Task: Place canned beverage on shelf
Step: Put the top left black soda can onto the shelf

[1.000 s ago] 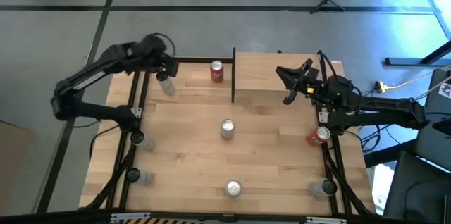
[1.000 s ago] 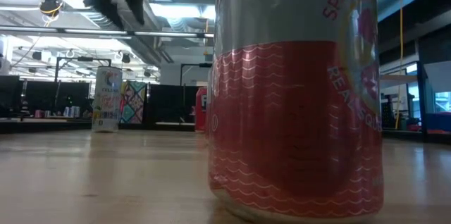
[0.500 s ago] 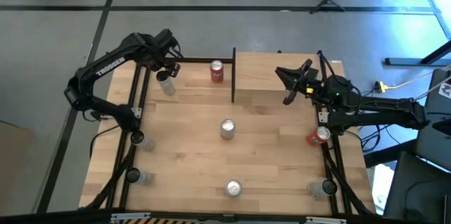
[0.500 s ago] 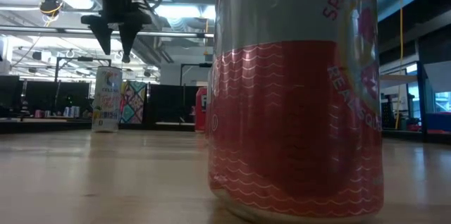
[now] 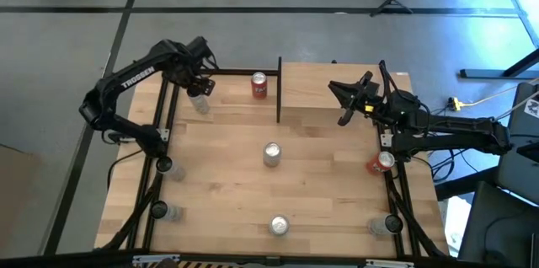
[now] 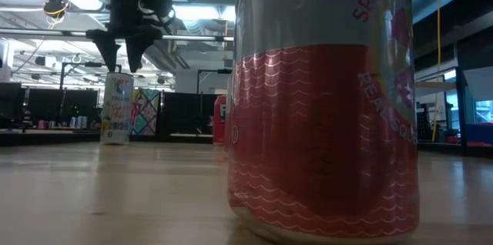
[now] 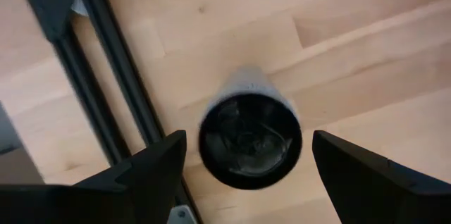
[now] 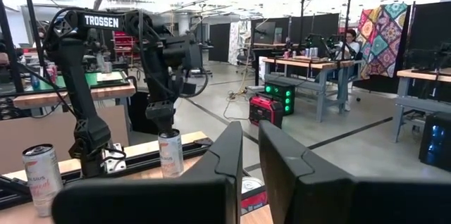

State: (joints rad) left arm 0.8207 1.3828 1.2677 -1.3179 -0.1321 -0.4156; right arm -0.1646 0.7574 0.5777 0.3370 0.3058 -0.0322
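A white can [image 5: 200,104] stands upright on the tabletop at the far left; it also shows in the low view [image 6: 116,110] and, from above, in the left wrist view [image 7: 249,139]. My left gripper [image 5: 200,88] hangs open just above it, pointing down, one finger on each side of the can's top [image 6: 118,66], touching nothing. A red can [image 5: 259,85] stands beside the shelf's black post [image 5: 279,91]. The shelf [image 5: 324,91] is a light-wood board at the far right. My right gripper [image 5: 344,102] waits shut over the shelf [image 8: 251,139].
More cans stand on the table: one at the centre [image 5: 271,154], one near the front edge [image 5: 279,226], a red one at the right [image 5: 381,163], others by the side frames [image 5: 164,165]. A red and silver can [image 6: 323,99] fills the low view.
My left gripper has come down over the white can, its open fingers pointing down, until the tips stand just above the can's top. The can has not moved.
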